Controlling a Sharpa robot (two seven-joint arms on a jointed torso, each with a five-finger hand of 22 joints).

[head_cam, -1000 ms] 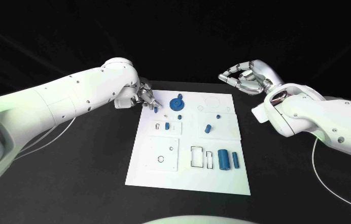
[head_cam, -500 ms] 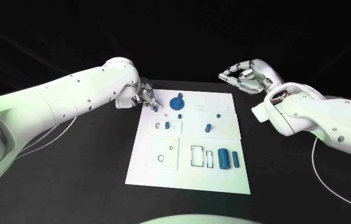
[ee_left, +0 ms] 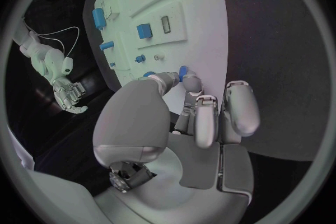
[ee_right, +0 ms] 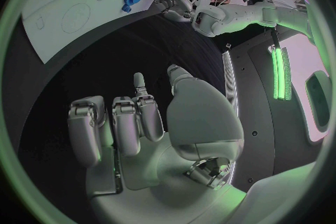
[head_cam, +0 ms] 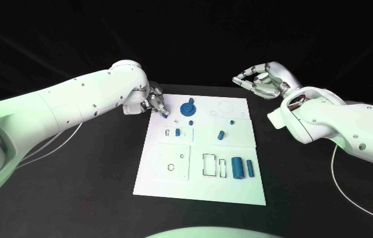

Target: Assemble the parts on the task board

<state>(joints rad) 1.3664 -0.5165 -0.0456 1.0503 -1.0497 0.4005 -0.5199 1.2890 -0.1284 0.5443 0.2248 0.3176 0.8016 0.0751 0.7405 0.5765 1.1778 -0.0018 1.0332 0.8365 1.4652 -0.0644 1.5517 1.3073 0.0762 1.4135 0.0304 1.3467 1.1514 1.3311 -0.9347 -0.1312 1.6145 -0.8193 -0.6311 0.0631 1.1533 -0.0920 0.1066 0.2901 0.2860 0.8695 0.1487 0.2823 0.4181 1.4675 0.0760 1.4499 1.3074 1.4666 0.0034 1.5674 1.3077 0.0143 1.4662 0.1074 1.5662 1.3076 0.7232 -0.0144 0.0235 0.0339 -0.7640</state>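
L hand (head_cam: 152,102) pinches blue part (head_cam: 165,116) at task board (head_cam: 171,178) edge.

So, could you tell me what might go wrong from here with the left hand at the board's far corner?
The left hand seems to pinch a small blue part only at its fingertips, over the task board; it could slip or tilt. Its fingers are close to the blue gear and might knock it. The right hand hangs curled, empty, off the board, unable to help.

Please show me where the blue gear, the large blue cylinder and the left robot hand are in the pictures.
blue gear (head_cam: 187,109), head view, on its toothed disc.
large blue cylinder (head_cam: 237,169), head view, on the middle of its body.
left robot hand (head_cam: 151,102), head view, on the fingers at the task board's far left corner.
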